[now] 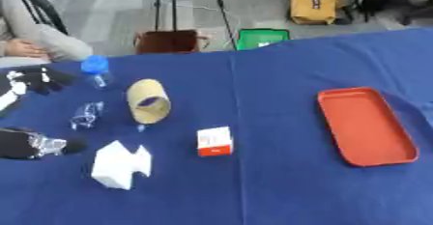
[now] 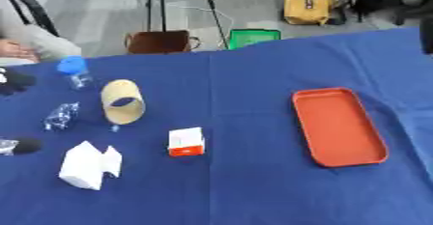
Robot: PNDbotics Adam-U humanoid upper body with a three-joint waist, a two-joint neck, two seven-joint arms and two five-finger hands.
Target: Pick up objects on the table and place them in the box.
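At table's left edge, left hand (image 1: 38, 80), fingers open, holding nothing

Stereo head pair, overlooking table (image 1: 279, 180)

Left hand (image 1: 32, 81): cut off by the left edge, fingers blurred. Clear crumpled item (image 1: 85, 114) beside the cardboard tube (image 1: 148, 101): too blurred to identify. Small red-and-white box (image 1: 215, 141): label unreadable. Right hand: only its dark tip visible, at the right eye view's right edge.
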